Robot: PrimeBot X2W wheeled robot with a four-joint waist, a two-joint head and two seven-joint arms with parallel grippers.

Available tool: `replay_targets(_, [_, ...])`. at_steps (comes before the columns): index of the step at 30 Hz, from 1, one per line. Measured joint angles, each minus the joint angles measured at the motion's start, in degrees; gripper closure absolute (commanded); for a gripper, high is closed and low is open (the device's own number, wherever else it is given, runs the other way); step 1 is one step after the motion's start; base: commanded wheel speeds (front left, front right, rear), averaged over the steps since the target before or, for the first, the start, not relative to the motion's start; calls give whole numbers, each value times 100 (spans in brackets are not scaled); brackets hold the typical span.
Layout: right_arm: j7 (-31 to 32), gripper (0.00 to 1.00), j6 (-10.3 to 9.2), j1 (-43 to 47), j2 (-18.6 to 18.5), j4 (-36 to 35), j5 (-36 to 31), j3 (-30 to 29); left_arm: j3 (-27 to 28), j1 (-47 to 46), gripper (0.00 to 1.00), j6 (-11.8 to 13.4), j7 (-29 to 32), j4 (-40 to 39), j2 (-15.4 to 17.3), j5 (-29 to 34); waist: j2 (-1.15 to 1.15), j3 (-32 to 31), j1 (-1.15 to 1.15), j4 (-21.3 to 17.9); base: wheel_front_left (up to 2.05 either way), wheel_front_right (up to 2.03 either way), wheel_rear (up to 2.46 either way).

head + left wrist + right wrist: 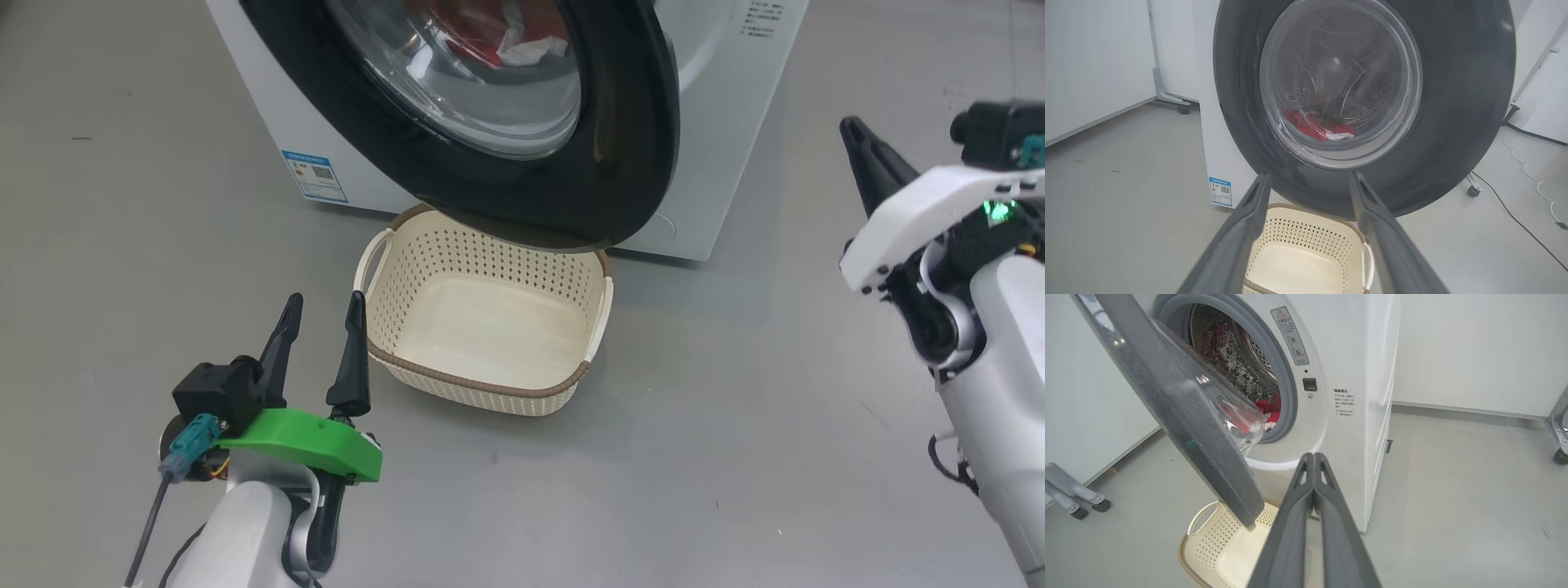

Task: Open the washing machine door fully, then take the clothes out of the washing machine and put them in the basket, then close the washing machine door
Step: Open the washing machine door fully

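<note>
The first step was in hand, as I judged it: the washing machine door point(633, 155) stood only partly open, swung out from the washing machine point(727, 114) at an angle, with its hinge side on the left and its free edge on the right. It was not fully open, so the clothes could not yet be reached freely.

The clothes point(1316, 125), red with a bit of white, lay low inside the drum, seen through the glass bowl of the door. The basket point(483, 389) stood on the floor just in front of the machine, with nothing in it, and the lower part of the door hung over its far rim. Whether the door touched that rim I could not tell.

The left gripper point(325, 300) had its fingers spread wide and held nothing. It hovered near the left near corner of the basket, pointing toward the door, apart from it. The right gripper point(1312, 457) had its fingers pressed together, with nothing between them. It was raised on the right, well apart from the free edge of the door.

In my opinion the next move called for one gripper to come to that free edge and swing the door further to the left, passing carefully above the basket.
</note>
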Motion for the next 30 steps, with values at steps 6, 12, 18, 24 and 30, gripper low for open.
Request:
replay_targets(6, [-667,100,0,684,-12,-56,-125,-152,152,32,0,16,0,-23,1,119,0,-89,0,-174,0,0,0])
replay_targets(12, [-1358,100,-70,1102,-49,-327,-444,-181,230,79,0,16,0,-41,2,215,0,-132,0,-320,0,0,0])
replay_targets(18, [-1781,72,-348,1513,56,-424,-548,-303,288,105,0,16,0,-64,1,246,0,-149,0,-401,0,0,0])
replay_targets(24, [-2068,0,-578,1929,170,-602,-558,-403,331,149,0,14,0,-63,2,246,0,-167,0,-486,0,0,0])
replay_targets(30, [-2074,0,-675,2187,268,-759,-616,-436,338,153,0,13,0,-62,3,265,0,-173,0,-517,0,0,0])
